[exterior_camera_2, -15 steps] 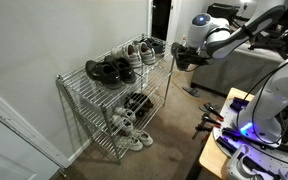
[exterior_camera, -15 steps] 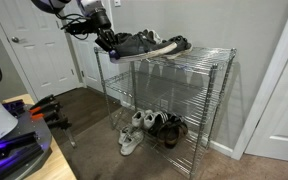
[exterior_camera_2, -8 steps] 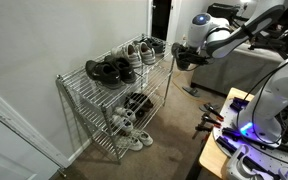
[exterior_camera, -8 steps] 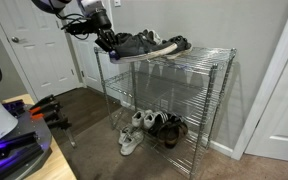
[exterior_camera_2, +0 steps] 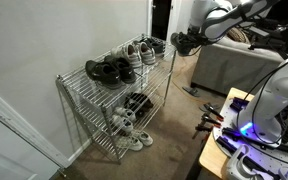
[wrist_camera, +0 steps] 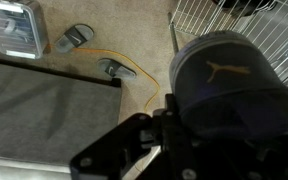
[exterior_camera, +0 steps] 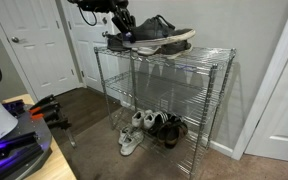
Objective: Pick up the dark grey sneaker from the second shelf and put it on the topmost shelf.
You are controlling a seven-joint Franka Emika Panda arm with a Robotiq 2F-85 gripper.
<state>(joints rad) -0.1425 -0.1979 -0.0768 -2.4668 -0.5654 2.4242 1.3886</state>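
The gripper is closed tight on the dark grey sneaker and holds it in the air. In an exterior view the sneaker lies almost level, its toe pointing away from the gripper along the rack, slightly higher than the topmost shelf. In an exterior view the gripper and the sneaker are at the end of the rack, beside the other dark sneakers. Whether the sneaker hangs over the grid I cannot tell. In the wrist view the sneaker is right in front of the fingers.
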